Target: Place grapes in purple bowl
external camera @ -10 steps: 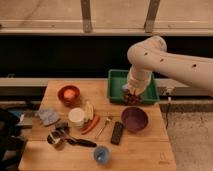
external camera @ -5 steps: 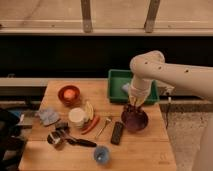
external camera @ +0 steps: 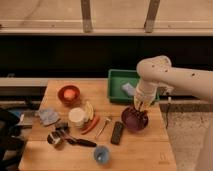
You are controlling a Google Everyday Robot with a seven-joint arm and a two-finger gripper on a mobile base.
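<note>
**Claw over the purple bowl**

From my remote seat I see the wooden worktop point(external camera: 142, 150) filling the lower frame, with my white arm point(external camera: 170, 77) reaching in from the right and bending down over its right side. Behind it the green tray point(external camera: 116, 86) sits at the back edge of the worktop, a pale object lying in it. The bowl point(external camera: 134, 120), dark purple, stands in front of the tray, and my claw point(external camera: 138, 107) hangs above it. I cannot tell whether the claw is spread or pinching, and the grapes I cannot pick out against the dark bowl. On the left an orange-red bowl point(external camera: 68, 94) holds an orange fruit. A black remote point(external camera: 117, 133) lies just left of the bowl. A carrot point(external camera: 91, 125) lies near mid-worktop, and a small blue cup point(external camera: 102, 154) stands at the front edge.
</note>
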